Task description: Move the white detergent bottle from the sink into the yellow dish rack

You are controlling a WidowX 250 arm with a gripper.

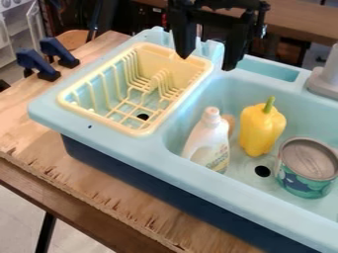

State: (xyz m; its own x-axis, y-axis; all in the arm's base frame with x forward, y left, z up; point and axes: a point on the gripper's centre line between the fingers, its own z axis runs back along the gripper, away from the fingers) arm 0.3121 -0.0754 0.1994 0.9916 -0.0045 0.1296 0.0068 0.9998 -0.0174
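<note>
Camera view: I am hanging my black two-finger hand (206, 63) over the back of the light-blue plastic toy sink (119, 129), its two fingers standing wide apart and pointing down. I am seeing open space between the tips, and I cannot tell how high above the sink they are hovering.

Nearest the hand, a pale-yellow plastic dish rack (98, 118) is sitting in the left part of the sink, its back corner lying close to one fingertip. In the basin to the right, a white plastic bottle (210, 141) is standing with a slight tilt, and a yellow toy bell pepper with a green stem (260, 129) is resting upright just beside it. A teal patterned tin with a grey metal lid (307, 168) is standing near the pepper, by the dark drain hole (263, 171). The sink is resting on a wooden counter (33, 129).
</note>
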